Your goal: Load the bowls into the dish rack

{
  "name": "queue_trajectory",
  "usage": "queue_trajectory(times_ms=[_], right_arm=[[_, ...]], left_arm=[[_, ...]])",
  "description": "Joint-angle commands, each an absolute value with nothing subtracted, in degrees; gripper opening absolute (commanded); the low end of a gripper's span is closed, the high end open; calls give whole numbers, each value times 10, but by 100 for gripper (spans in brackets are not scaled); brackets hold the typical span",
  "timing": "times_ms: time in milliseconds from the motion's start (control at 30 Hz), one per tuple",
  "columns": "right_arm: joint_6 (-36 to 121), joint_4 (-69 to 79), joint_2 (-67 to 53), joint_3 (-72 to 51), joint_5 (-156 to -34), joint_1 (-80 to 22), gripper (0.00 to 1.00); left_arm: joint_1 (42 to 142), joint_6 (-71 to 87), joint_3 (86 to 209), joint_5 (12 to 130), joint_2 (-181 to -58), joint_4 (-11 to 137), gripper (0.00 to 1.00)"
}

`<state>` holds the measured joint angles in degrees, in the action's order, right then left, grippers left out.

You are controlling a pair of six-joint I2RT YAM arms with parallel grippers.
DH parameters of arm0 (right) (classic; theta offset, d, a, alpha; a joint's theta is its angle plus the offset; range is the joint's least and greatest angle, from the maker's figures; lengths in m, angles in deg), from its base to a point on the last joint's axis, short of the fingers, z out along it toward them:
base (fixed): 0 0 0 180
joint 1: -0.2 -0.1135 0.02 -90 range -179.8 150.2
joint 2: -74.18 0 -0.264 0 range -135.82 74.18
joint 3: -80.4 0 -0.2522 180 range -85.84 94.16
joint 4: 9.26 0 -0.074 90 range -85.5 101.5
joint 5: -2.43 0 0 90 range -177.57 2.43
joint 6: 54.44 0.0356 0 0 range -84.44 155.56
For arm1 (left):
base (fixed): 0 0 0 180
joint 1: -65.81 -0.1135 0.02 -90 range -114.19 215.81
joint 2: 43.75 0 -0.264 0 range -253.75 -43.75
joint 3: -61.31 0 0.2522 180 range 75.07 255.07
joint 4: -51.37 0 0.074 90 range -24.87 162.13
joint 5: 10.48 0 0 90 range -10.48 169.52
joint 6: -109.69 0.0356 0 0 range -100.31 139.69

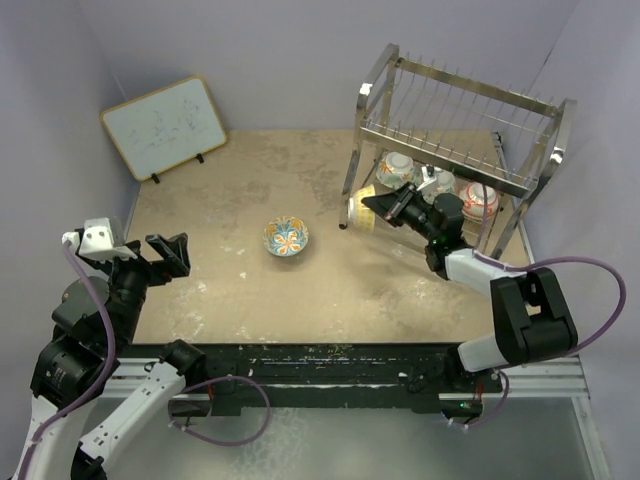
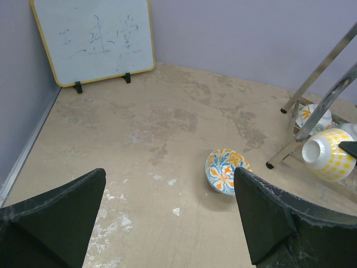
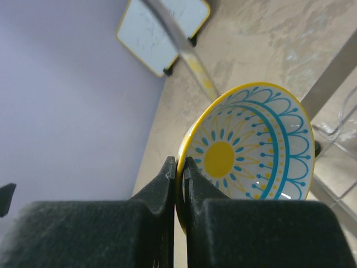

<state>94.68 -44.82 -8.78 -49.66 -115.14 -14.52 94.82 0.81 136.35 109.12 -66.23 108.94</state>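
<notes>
Open table (image 1: 210, 200) surrounds the middle bowl (image 1: 287, 237); stowed bowls (image 1: 397, 168) fill the lower tier of the dish rack (image 1: 440, 150).

Scribbles on the whiteboard (image 2: 92, 39) are too faint to read, and the dish rack (image 1: 455, 120) partly hides bowls (image 1: 396, 168) inside it

Whiteboard (image 1: 165, 127) — propped upright at table's (image 1: 250, 300) far-left corner.

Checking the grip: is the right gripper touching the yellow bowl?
Touching. The right wrist view shows the right gripper pinching the yellow bowl by its rim, no gap.
</notes>
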Motion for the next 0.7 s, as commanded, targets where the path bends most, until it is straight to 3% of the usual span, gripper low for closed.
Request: queue_trajectory(times_ms=[0,333,667], right_arm=[[1009,-595,-88,-518,-1150,-109,2],[1167,-882,-249,-518,-1161,-72,1],[1257,-1037,-379,-486,-1117,-69,1]], left_arm=[[951,18,1380,1098,-671,1065,99],[951,19,1379,1095,-676,1064,99],[951,23,1374,1102,-677,1066,99]])
